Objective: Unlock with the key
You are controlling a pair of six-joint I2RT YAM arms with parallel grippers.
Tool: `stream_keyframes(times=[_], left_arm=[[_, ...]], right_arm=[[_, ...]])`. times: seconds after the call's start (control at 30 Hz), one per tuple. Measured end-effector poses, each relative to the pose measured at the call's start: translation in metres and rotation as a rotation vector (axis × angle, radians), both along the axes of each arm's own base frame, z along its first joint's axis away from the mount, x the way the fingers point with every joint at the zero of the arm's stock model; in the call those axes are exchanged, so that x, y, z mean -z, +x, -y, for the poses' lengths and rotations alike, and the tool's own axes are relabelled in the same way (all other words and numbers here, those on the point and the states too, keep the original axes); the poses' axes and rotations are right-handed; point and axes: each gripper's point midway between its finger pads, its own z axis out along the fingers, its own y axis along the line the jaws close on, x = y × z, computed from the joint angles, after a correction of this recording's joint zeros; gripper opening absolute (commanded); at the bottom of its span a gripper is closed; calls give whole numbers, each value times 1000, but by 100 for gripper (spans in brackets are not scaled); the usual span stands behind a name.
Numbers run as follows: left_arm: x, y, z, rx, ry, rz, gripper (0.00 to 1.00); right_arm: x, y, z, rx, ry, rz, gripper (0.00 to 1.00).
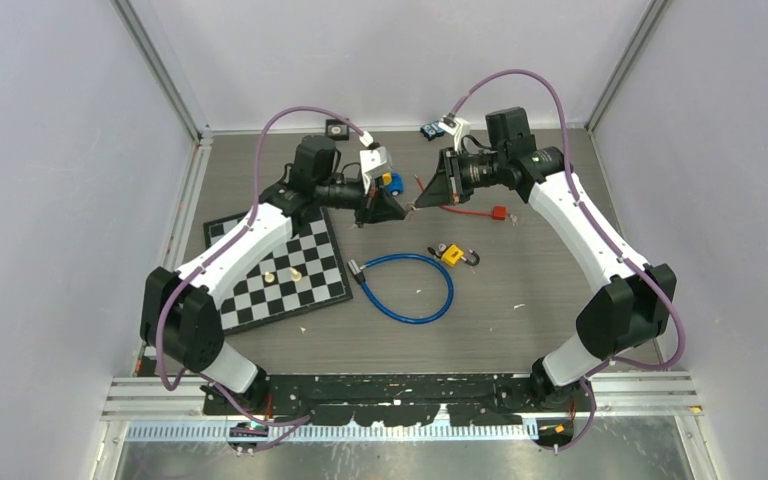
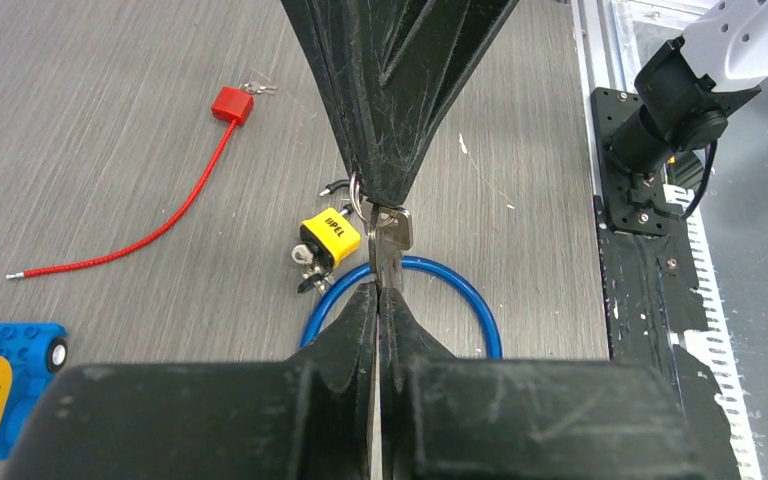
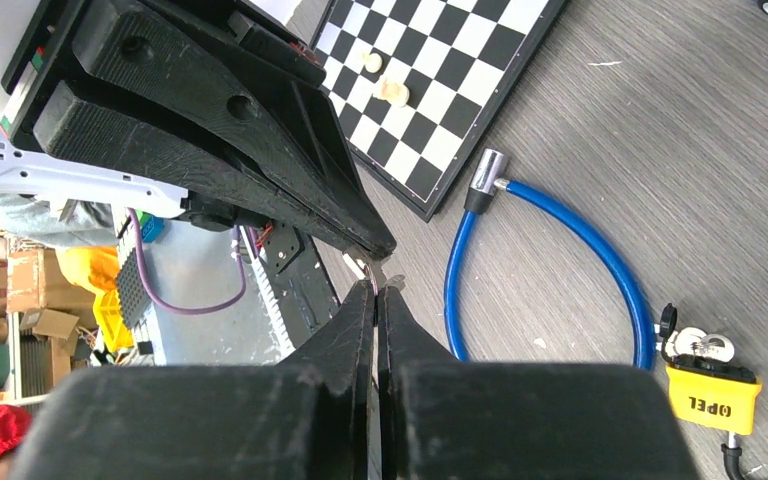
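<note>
Above the grey wood-grain table (image 2: 110, 150) and boxy yellow padlock (image 2: 330, 236), the matte black left gripper (image 2: 377, 290) and right gripper (image 3: 375, 292) meet tip-to-tip, both clamped tight on the small flat silver metal key (image 2: 390, 240).

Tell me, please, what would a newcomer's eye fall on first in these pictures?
The two arms meet tip to tip above the far middle of the table, the left gripper and the right gripper both shut on one small key. On the table nearby lie a yellow padlock and a looped blue cable, with a chessboard at the left.
</note>
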Motion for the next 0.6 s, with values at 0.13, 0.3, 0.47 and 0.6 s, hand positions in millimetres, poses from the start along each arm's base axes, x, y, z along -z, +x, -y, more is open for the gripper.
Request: stream_keyframes(times=[0.13,0.3,0.47,0.6], left_arm=[[0,0,0,-2,-1,-8,0],[0,0,0,-10,-1,-23,0],[2,-2,-1,-20,5,-57,0],[8,-7,-3,-21,26,-103,0]], right_arm=[[0,0,0,-1,0,-2,1],[1,-1,0,-5,-4,3,10],[3,-1,2,-9,-14,15,29],[7,0,4,-12,-36,35,39]])
